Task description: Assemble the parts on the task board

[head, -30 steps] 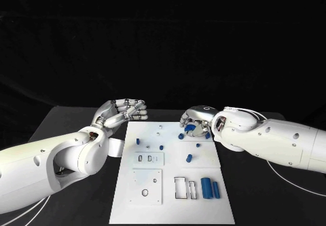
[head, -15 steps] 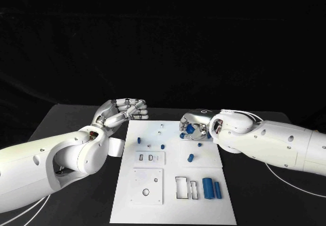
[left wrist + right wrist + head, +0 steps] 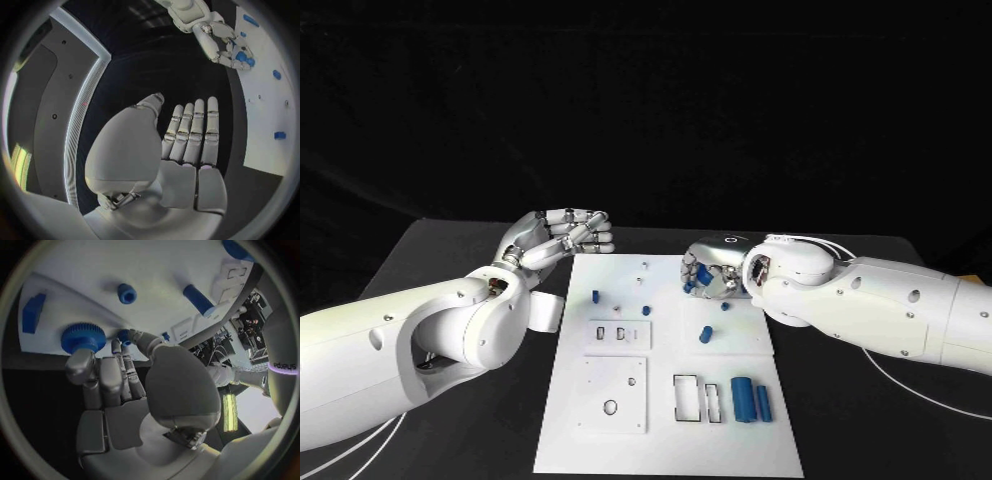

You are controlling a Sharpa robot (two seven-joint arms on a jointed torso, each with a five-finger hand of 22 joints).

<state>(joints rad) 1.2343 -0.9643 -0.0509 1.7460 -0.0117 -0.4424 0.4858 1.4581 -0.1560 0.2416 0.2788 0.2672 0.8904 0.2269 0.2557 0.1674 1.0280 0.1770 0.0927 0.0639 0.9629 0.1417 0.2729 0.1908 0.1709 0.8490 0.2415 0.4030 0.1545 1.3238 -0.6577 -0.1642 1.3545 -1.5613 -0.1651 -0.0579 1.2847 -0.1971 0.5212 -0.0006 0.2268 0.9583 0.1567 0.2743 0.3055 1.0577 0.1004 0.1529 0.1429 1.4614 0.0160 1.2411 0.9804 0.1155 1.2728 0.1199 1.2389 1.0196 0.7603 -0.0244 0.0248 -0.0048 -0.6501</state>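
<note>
Right robot hand reaches around a blue gear on the white board

Its fingers are around the gear near the board's far edge; left robot hand hangs beside the board's far corner, fingers curled, holding nothing; two blue cylinders lie side by side, nearer the robot.

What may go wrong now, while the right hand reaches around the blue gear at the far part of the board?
1. The right hand has not yet gripped the blue gear, so it may slip.
2. Small blue parts stand close by on the task board; the hand might knock them.
3. The left hand hovers off the board, so the board could shift.
</note>
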